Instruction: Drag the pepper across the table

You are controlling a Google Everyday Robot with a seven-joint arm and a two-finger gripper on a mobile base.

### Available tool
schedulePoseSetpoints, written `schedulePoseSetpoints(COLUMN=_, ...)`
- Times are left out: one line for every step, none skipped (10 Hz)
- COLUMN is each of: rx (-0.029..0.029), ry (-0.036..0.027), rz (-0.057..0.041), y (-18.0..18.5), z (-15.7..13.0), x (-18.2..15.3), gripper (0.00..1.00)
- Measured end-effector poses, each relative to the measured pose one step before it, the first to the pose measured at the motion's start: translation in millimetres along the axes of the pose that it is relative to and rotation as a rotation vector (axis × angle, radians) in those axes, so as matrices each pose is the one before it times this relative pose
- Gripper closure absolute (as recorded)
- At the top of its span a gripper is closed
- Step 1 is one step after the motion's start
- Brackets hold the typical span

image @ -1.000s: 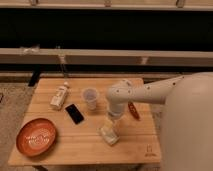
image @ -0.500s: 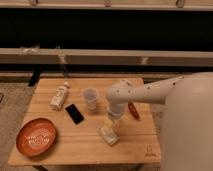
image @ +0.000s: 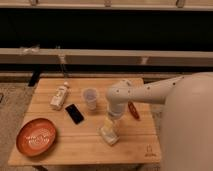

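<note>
The pepper (image: 133, 110) is small, dark red-orange and elongated, and lies on the right part of the light wooden table (image: 75, 145). My white arm reaches in from the right. The gripper (image: 111, 125) points down at the table's middle right, just left of the pepper, over a pale yellowish-white object (image: 109, 134). The gripper is apart from the pepper.
A clear plastic cup (image: 90, 97) stands near the table's middle. A black phone (image: 74, 113) lies left of it. A white bottle (image: 59, 96) lies at the back left. A large round orange plate (image: 36, 136) sits at the front left. A railing runs behind the table.
</note>
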Motion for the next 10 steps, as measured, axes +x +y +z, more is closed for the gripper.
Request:
schedulePoseSetpoints(rx=0.00007, ry=-0.00002, rz=0.00003, y=-0.03, z=-0.02, x=0.00, gripper=0.20)
schedulePoseSetpoints(rx=-0.00005, ry=0.00006, rz=0.00001, y=0.01, z=0.02, x=0.02, gripper=0.20)
schedulePoseSetpoints(rx=-0.00001, ry=-0.00001, rz=-0.00006, y=0.02, z=0.01, x=-0.02, gripper=0.20)
schedulePoseSetpoints(rx=-0.00004, ry=0.00004, rz=0.00004, y=0.00, z=0.01, x=0.02, gripper=0.20)
schedulePoseSetpoints(rx=0.00002, ry=-0.00008, rz=0.00002, y=-0.01, z=-0.03, x=-0.02, gripper=0.20)
schedulePoseSetpoints(rx=0.00001, ry=0.00001, rz=0.00002, y=0.00, z=0.00, x=0.01, gripper=0.20)
schedulePoseSetpoints(rx=0.00004, ry=-0.00002, rz=-0.00003, y=-0.01, z=-0.02, x=-0.02, gripper=0.20)
schedulePoseSetpoints(rx=0.00106, ry=0.00101, rz=-0.00147, y=0.11, z=0.15, x=0.28, gripper=0.20)
schedulePoseSetpoints(rx=0.00839, ry=0.00215, rz=0.00351, y=-0.36, z=-1.11, x=0.01, gripper=0.20)
schedulePoseSetpoints(rx=0.03537, ry=0.02215, rz=0.01336, y=-6.47, z=-1.11, x=1.87, gripper=0.20)
